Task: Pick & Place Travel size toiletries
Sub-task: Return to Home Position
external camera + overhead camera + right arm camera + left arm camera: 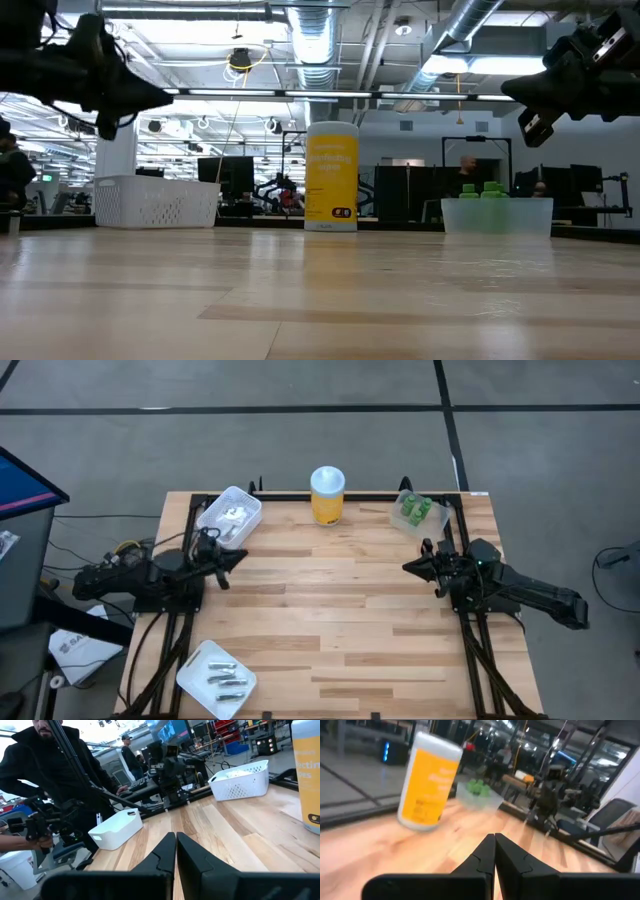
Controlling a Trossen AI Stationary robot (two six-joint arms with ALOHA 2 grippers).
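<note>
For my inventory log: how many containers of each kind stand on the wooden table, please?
White perforated plastic basket: 1
White shallow plastic tray: 1
Clear plastic tub: 1
Tall yellow jar with white lid: 1
Total: 4

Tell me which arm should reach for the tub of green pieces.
Probably right. The right gripper, shut, is close by the tub at the far right corner; the left gripper is across the table, beside the basket.
</note>
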